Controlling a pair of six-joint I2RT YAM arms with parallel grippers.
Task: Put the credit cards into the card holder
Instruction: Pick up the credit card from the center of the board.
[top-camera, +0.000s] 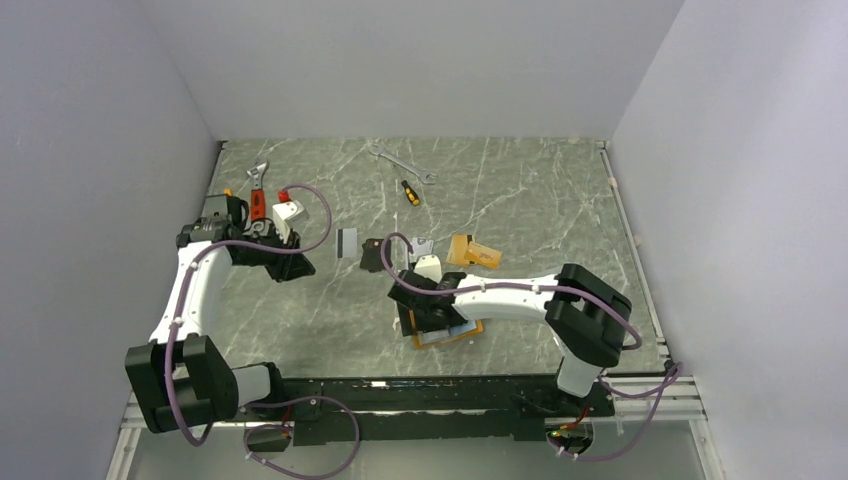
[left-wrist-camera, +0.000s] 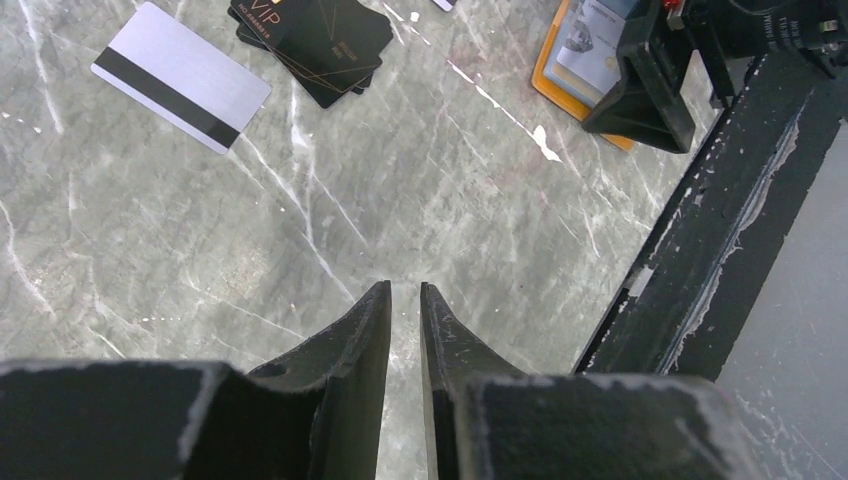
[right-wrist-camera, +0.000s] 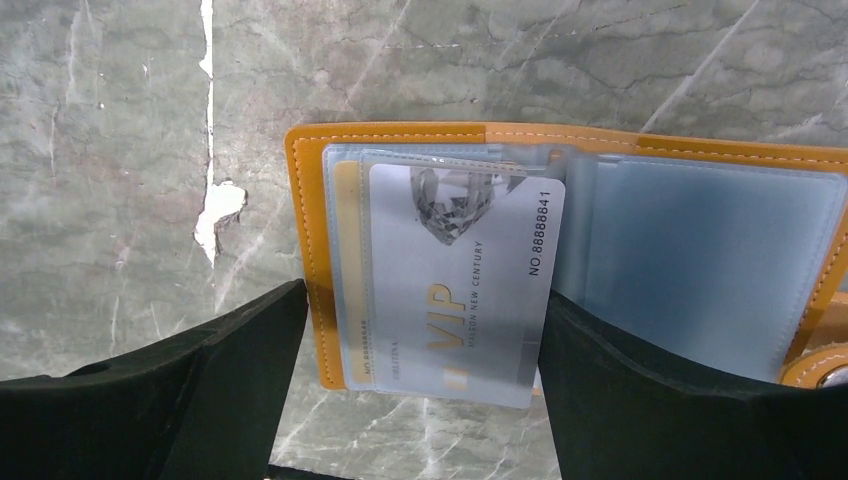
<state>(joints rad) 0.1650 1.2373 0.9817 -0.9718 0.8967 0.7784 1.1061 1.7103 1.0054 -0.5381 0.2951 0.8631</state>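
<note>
The orange card holder (right-wrist-camera: 310, 230) lies open on the table, clear pockets up; it also shows in the top view (top-camera: 470, 331). A silver VIP card (right-wrist-camera: 460, 280) lies over its left pocket, its lower end sticking out. My right gripper (right-wrist-camera: 425, 290) is open astride that card, with the right finger at the card's edge. It sits over the holder in the top view (top-camera: 432, 318). My left gripper (left-wrist-camera: 405, 287) is slightly open and empty above bare table (top-camera: 295, 268). A silver black-striped card (left-wrist-camera: 180, 75) and black VIP cards (left-wrist-camera: 315, 40) lie loose. Orange-tan cards (top-camera: 472, 251) lie further right.
A spanner (top-camera: 400, 162), a small screwdriver (top-camera: 410, 192) and a red-handled adjustable wrench (top-camera: 258, 192) lie at the back of the marble table. Another silver card (top-camera: 422, 247) lies beside the black ones. The black front rail (left-wrist-camera: 700, 220) runs along the near edge.
</note>
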